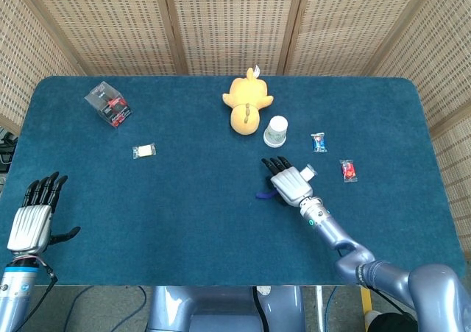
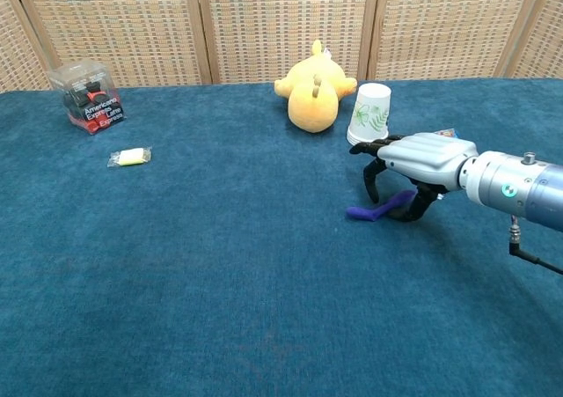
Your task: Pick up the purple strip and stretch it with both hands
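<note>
The purple strip [image 1: 263,195] [image 2: 373,210] lies on the blue table, curved, with its right end slightly raised. My right hand [image 1: 285,182] [image 2: 413,164] arches over that right end, palm down. Its fingers [image 2: 369,175] hang curled just above the strip and the thumb sits by the strip's right tip. The strip rests on the cloth, with nothing showing it pinched. My left hand [image 1: 33,218] hovers at the near left edge of the table with fingers spread and nothing in it. Only the head view shows it.
A yellow plush duck [image 1: 246,104] [image 2: 314,89] and an upturned paper cup [image 1: 277,131] [image 2: 369,113] stand just behind the right hand. Small wrapped candies [image 1: 318,141] [image 1: 348,170] lie to its right. A clear box [image 1: 107,103] and a yellow candy [image 1: 144,151] sit far left.
</note>
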You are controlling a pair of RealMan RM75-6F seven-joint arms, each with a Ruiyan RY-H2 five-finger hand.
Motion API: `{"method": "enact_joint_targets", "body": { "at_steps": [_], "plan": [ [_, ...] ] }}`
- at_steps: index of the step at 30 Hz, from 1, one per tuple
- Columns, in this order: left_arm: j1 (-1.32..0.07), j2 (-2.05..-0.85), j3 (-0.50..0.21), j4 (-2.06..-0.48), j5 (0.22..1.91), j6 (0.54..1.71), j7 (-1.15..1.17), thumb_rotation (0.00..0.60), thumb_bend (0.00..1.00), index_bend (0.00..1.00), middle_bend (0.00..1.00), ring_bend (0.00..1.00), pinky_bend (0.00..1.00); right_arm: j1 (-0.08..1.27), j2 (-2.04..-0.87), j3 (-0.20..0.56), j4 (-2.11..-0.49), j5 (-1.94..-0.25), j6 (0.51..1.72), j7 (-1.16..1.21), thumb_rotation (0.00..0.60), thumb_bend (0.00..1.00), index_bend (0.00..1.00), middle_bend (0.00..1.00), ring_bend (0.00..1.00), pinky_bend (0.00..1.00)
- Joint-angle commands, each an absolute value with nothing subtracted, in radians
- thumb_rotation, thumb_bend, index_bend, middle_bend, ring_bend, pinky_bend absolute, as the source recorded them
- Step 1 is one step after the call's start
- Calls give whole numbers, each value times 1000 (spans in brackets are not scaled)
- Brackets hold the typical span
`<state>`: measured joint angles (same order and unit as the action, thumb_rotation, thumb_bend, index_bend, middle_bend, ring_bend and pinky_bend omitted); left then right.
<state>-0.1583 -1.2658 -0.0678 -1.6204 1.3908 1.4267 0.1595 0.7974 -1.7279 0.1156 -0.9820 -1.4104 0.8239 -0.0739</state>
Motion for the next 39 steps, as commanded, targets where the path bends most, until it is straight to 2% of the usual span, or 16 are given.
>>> {"method": "enact_joint_targets", "body": {
  "at_steps": [1,26,39],
  "plan": [
    [-157,-1266,-68,-1621,1391,1427,160,600,0,0,0,0,0,799,-1730,117,-980,-1407,823,-73,600,505,515,97,0,0],
    [-158,-1266,-68,-1619,1390,1416,159,600,0,0,0,0,0,808,-1744,127,-968,-1355,785,-102,600,563,544,102,0,0],
    [-161,-1269,-68,-1616,1388,1407,161,600,0,0,0,0,0,802,-1741,159,-1001,-1314,773,-20,600,586,620,123,0,0]
  ]
}}
